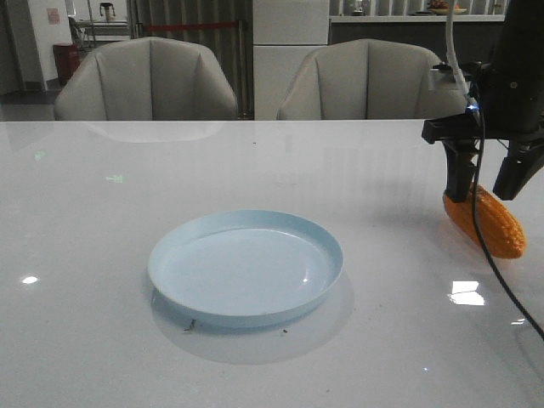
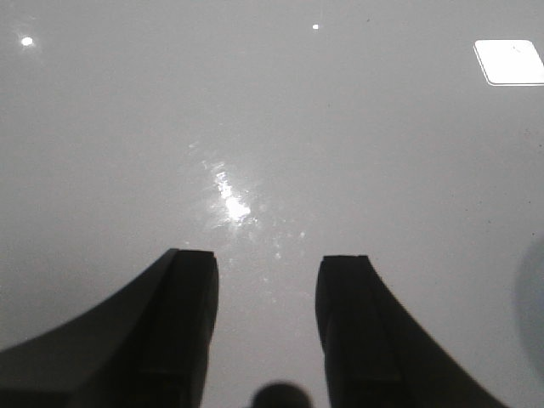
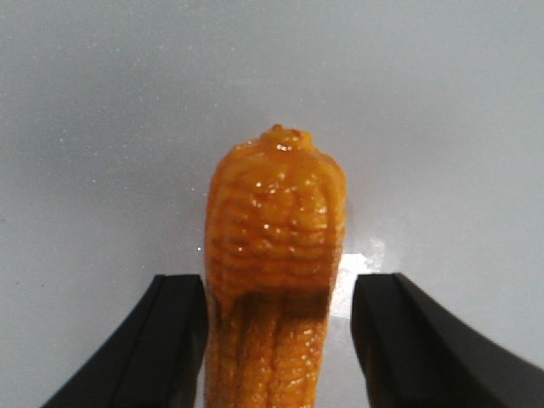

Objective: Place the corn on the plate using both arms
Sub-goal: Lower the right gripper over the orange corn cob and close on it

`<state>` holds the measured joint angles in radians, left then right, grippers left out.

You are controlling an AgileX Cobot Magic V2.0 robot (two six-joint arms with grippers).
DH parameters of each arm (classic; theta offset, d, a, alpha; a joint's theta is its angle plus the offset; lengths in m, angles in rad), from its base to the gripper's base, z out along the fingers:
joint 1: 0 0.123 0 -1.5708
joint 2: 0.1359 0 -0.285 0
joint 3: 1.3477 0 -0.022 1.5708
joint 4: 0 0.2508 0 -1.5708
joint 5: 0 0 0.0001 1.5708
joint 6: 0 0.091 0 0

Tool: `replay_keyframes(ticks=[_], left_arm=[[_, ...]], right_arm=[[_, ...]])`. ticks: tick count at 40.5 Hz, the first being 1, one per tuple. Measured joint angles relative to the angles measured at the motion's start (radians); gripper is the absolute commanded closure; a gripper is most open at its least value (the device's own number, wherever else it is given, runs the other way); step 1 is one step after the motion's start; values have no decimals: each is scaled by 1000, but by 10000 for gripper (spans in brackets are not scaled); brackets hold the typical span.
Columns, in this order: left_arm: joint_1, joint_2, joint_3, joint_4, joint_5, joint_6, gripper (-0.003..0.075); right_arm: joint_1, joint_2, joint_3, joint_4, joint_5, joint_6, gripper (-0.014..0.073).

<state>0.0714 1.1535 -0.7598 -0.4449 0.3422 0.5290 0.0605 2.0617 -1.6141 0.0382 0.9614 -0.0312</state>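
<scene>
The orange corn point(image 1: 484, 219) lies on the white table at the right. My right gripper point(image 1: 489, 183) hangs over it, open, one finger on each side of the cob. In the right wrist view the corn point(image 3: 274, 255) sits between the two black fingers point(image 3: 174, 340); one finger is close against it and there is a gap to the other. The pale blue plate point(image 1: 246, 265) rests empty at the table's middle, to the left of the corn. My left gripper point(image 2: 265, 280) is open and empty over bare table, and does not show in the front view.
Two beige chairs point(image 1: 146, 78) stand behind the table's far edge. A black cable point(image 1: 497, 272) trails from the right arm down over the table's right side.
</scene>
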Motion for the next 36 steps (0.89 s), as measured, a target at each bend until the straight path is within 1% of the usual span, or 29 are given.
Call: replay_keyframes(ticks=[11,14,22,24,28,31,36], left_arm=[[0,0,0,0,0,0,373],[0,0,0,0,0,0,373],[0,0,0,0,0,0,374],[0,0,0,0,-2,0,373],[0,0,0,0,-8,0,374],[0,0,0,0,-15,0,374],[0,0,0,0,-16,0,373]], right_arm=[[0,18,-3,0,-2,0,111],[0,28,-3,0,-2,0,152],[0,34,-10,2,-2,0,306],[0,34,-10,2,-2,0,351],[0,34,-10,2,-2,0,470],[0,34,-10,2,-2,0,537],[0,35,-24,2,7,0,533]])
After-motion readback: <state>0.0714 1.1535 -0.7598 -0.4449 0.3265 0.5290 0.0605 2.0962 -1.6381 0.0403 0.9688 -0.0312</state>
